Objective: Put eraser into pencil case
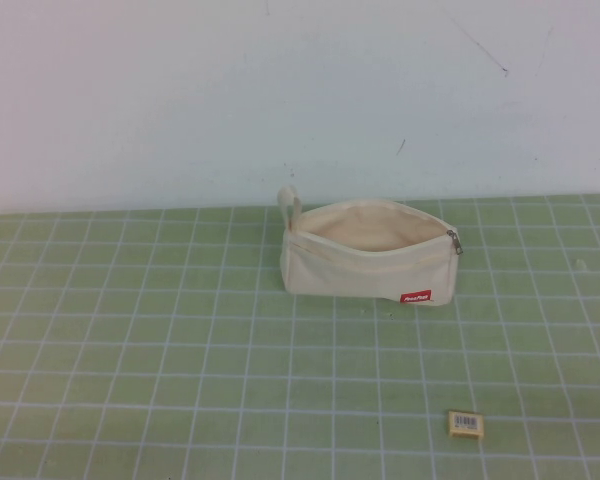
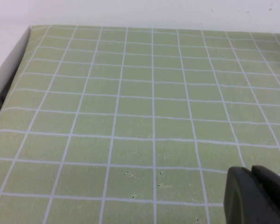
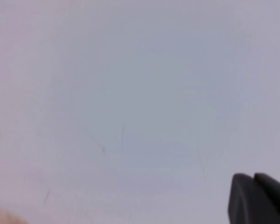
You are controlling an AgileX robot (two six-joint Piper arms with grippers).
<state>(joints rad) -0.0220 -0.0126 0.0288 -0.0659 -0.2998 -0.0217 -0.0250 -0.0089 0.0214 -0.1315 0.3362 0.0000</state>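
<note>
1. Eraser-into-case job, status: not begun, judging by how things lie. Every step is left: reach, grasp, carry, drop into the pouch.

2. Mat (image 1: pixel 130 330): green, white grid lines, covers the table up to a white wall (image 1: pixel 280 90). Bears both task items. The left wrist view shows a bare stretch of it with its edge at one side.

3. Pencil case (image 1: pixel 365 262): cream canvas pouch, resting on its long side near the wall, about mid-table. Zip is drawn open, mouth gaping upward, interior visible and apparently empty. Red tag (image 1: pixel 416 296) on the front face; zipper pull (image 1: pixel 454 241) at its right end; loop (image 1: pixel 290 203) standing up at its left end. No opening step is needed.

4. Left gripper (image 2: pixel 252 173): absent from the high view; only dark finger ends show at the corner of the left wrist view, over bare mat, well away from both items. The two ends lie close together with nothing between them.

5. Right gripper (image 3: pixel 254 179): absent from the high view; dark finger ends at the corner of the right wrist view, facing plain white surface only. Ends close together, holding nothing.

6. Eraser (image 1: pixel 465 423): small tan block, barcode label up, flat on the mat at front right, well apart from the pouch. Untouched. Judged nearer the right arm's side.
</note>
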